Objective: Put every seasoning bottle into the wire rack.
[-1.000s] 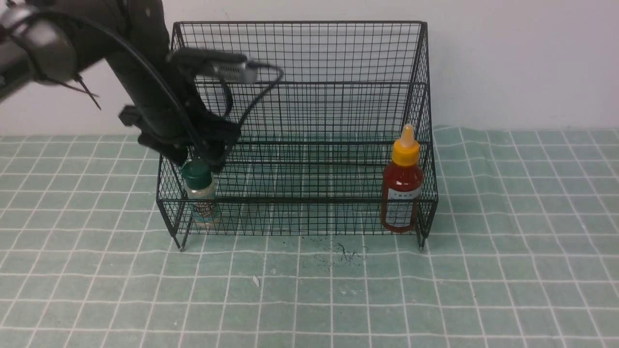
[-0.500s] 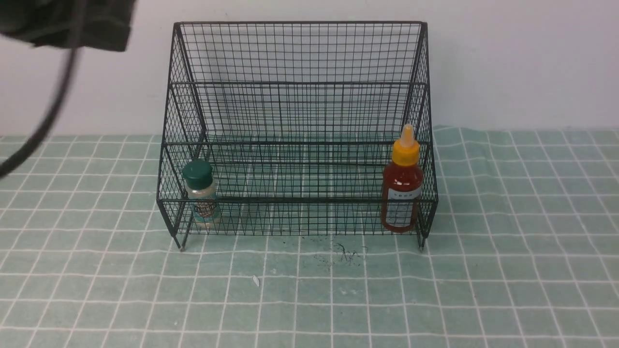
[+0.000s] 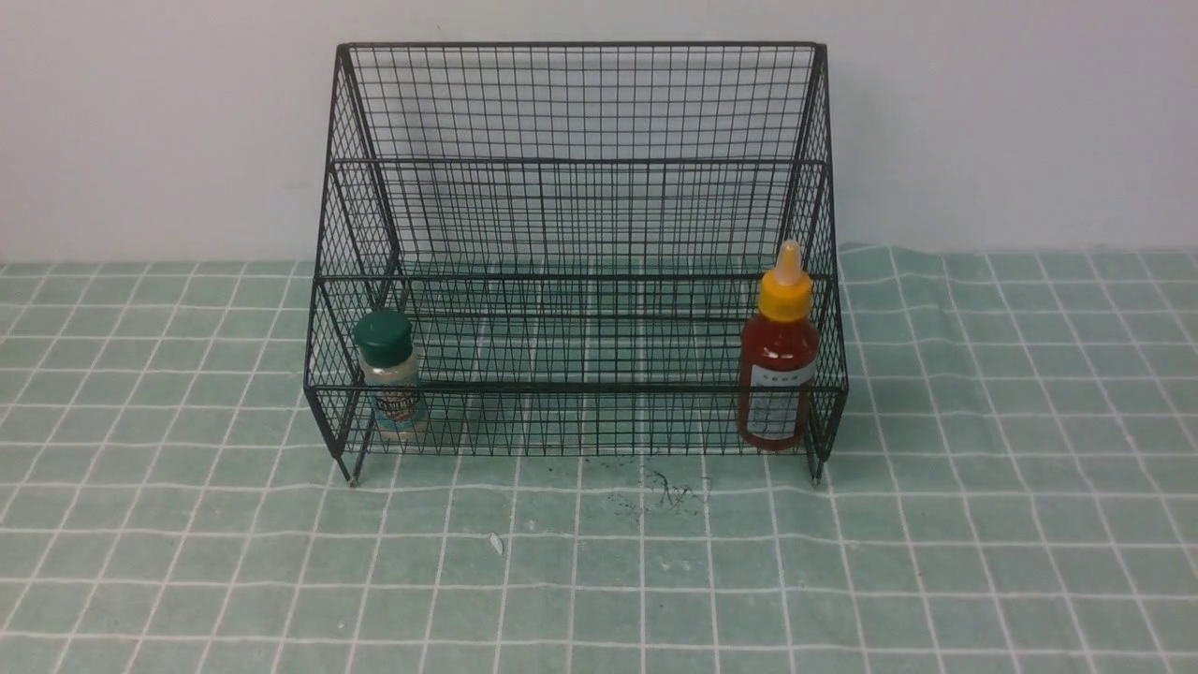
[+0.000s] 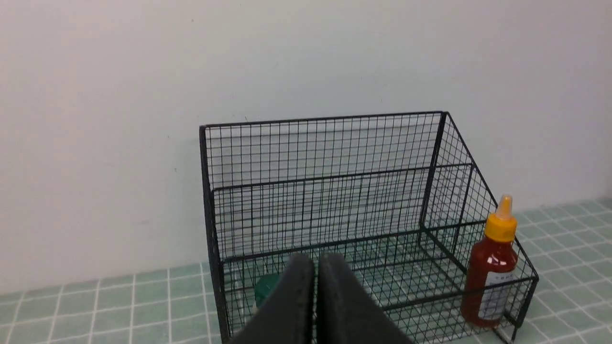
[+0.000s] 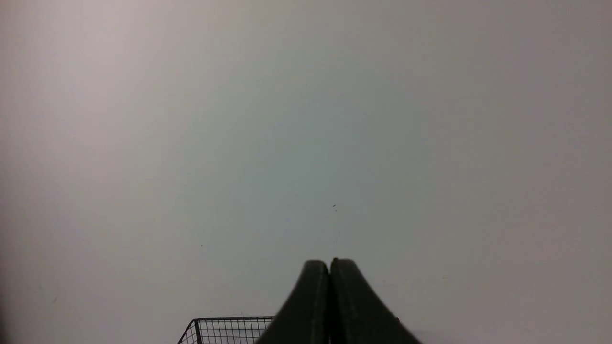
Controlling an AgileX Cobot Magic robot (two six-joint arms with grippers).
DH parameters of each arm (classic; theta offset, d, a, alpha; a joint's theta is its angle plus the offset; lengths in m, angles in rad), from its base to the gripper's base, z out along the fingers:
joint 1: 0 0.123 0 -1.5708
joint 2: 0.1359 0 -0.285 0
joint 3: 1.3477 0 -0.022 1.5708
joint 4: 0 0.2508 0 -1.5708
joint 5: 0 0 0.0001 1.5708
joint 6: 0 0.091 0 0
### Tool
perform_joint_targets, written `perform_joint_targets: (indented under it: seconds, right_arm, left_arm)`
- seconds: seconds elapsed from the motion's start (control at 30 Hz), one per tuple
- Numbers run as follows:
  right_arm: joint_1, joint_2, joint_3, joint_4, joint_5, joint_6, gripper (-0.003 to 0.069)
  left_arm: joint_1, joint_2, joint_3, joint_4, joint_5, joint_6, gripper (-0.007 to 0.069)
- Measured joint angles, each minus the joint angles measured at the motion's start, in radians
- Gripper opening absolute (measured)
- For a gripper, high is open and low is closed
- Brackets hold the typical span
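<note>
Shaker jar [image 3: 388,374] and squeeze bottle [image 3: 777,365] stand inside the wire rack [image 3: 580,103], well ahead of the left fingers [image 4: 296,296]. Those and the right fingers [image 5: 311,296] are pressed together, empty; the job looks done.

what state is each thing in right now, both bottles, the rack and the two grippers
shaker jar: upright, green cap on, in the rack's front tier at the left end
squeeze bottle: upright, yellow cap on, in the front tier at the right end
wire rack: standing on its legs, both bottles inside
left gripper: shut, empty
right gripper: shut, empty
</note>
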Motion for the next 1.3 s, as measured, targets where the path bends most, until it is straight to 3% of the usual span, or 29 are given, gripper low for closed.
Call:
perform_joint_targets:
  seconds: [0.17, 0.37, 0.5, 0.87, 1.13, 1.3]
  right_arm:
    - [0.000, 0.000, 0.000, 0.000, 0.000, 0.000, -0.0015]
    - [0.000, 0.000, 0.000, 0.000, 0.000, 0.000, -0.0015]
    - [0.000, 0.000, 0.000, 0.000, 0.000, 0.000, -0.0015]
    - [0.000, 0.000, 0.000, -0.003, 0.000, 0.000, -0.0015]
    - [0.000, 0.000, 0.000, -0.004, 0.000, 0.000, -0.0015]
    - [0.000, 0.000, 0.000, -0.004, 0.000, 0.000, -0.0015]
  left_arm:
    - [0.000, -0.078, 0.087, -0.073, -0.052, -0.007, -0.0006]
    - [0.000, -0.088, 0.097, -0.228, 0.053, -0.009, -0.0006]
    - [0.000, -0.089, 0.097, -0.262, 0.116, -0.007, -0.0006]
    - [0.007, -0.102, 0.176, -0.097, 0.082, 0.170, -0.0006]
    - [0.193, -0.247, 0.503, 0.019, -0.133, 0.155, -0.0006]
    - [0.227, -0.260, 0.630, 0.028, -0.152, 0.148, -0.0006]
